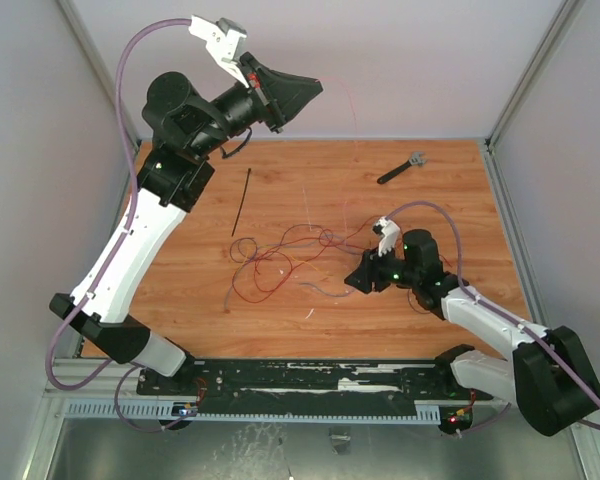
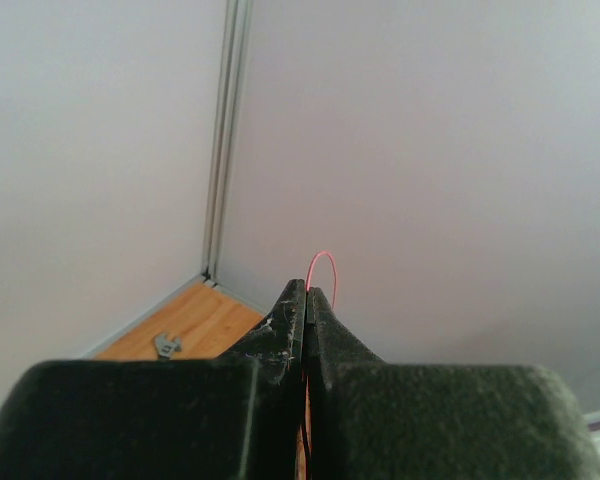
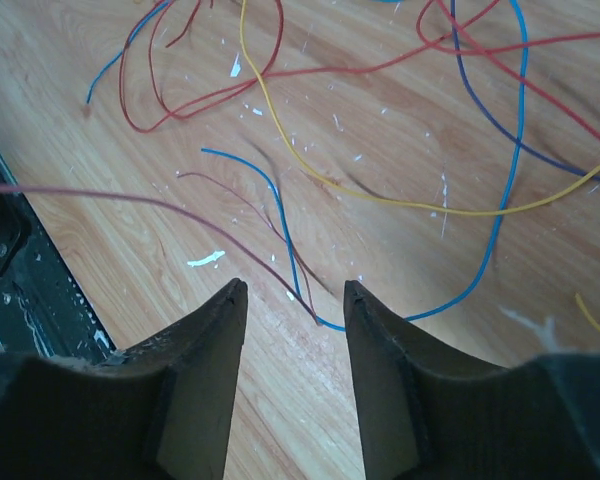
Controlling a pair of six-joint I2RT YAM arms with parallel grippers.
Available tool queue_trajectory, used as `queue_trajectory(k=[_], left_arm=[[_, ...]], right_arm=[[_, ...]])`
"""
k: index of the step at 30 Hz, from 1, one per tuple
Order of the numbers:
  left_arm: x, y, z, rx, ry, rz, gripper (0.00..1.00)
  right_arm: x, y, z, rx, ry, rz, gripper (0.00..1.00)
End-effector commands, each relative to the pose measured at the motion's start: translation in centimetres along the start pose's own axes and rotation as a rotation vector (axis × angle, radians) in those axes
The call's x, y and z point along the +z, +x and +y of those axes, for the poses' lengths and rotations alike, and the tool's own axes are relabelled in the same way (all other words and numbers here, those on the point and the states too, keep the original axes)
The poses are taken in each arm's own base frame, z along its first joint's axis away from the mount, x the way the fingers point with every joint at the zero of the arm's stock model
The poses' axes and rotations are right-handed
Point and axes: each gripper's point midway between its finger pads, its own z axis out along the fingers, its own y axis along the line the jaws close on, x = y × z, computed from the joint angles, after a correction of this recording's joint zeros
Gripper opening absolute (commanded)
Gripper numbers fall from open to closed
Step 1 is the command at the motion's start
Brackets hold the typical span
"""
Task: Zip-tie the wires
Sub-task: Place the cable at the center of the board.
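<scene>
A wooden tabletop point(image 1: 310, 320) sat inside pale grey walls, with a loose tangle of thin wires point(image 1: 290, 255), mostly red with blue, yellow and dark strands, spread across its middle. The left gripper point(image 2: 307, 292) was raised high near the back wall, fingers pressed shut on a single red strand that looped out above the tips. The right gripper point(image 3: 295, 290) hovered low at the tangle's right edge, fingers about half apart and holding nothing, with a blue and a dark red strand crossing the table beneath the gap. The straight black plastic zip tie point(image 1: 242, 202) lay flat behind the tangle's left end, apart from both grippers. The pinched strand looked thin enough to slip free, and closing the right fingers might catch only one wire instead of a bundle. There were two arms, one zip tie and one short black tool with a grey head point(image 1: 402, 168); the strands were too tangled to count.
</scene>
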Motion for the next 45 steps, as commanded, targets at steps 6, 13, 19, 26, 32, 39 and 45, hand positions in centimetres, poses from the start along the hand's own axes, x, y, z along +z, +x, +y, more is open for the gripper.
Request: queue_trajectory(k=[6, 13, 19, 26, 32, 39, 45], left_arm=[[-1.0, -1.7, -0.6, 0.043, -0.017, -0.031, 0.0], [-3.6, -1.6, 1.7, 0.066, -0.146, -0.015, 0.0], [-9.2, 0.9, 7.8, 0.034, -0.4, 0.05, 0.0], [-17.3, 5.6, 14.6, -0.006, -0.709, 0.139, 0.0], [-21.9, 11.5, 16.8, -0.078, -0.818, 0.224, 0.0], [-25.9, 19.2, 17.9, -0.187, -0.892, 0.349, 0.0], [-27.9, 22.3, 17.0, -0.226, -0.901, 0.376, 0.0]], right_arm=[[0.1, -2.7, 0.8, -0.048, -0.019, -0.077, 0.18], [-4.7, -9.6, -1.5, -0.094, 0.282, -0.21, 0.0], [-11.9, -17.0, -5.4, -0.073, 0.544, -0.333, 0.0], [-20.3, -22.9, -10.8, -0.038, 0.825, -0.491, 0.0], [-24.4, -23.6, -13.6, 0.009, 0.976, -0.535, 0.0], [-25.7, -20.3, -15.6, 0.069, 1.068, -0.501, 0.0], [-25.4, -16.9, -17.2, 0.104, 1.138, -0.455, 0.0]])
